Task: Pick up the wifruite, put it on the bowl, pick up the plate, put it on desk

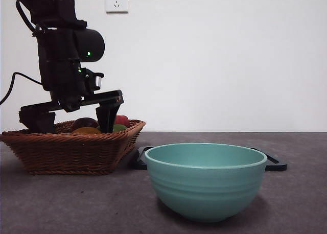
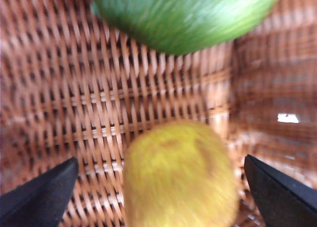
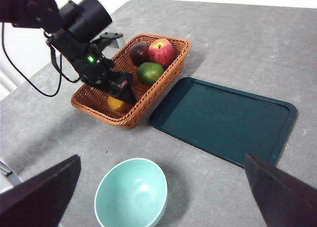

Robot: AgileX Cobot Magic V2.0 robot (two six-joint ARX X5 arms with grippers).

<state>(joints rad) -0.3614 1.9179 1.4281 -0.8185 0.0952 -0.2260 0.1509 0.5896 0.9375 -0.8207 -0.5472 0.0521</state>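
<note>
The left wrist view is blurred throughout — the wifruite [image 2: 181, 180] is cut off by the frame edge, as is the green fruit [image 2: 185, 16]. In the front view the basket [image 1: 66, 152] wall hides most of its fruit.

- The basket [image 3: 131, 83] stands on the table [image 3: 237, 33], holding the wifruite [image 3: 118, 104].
- The tray [image 3: 223, 120] lies beside the basket.
- The bowl [image 3: 131, 195] sits near both.

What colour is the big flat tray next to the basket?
Dark teal green. The flat rectangular tray shows best in the right wrist view.
</note>
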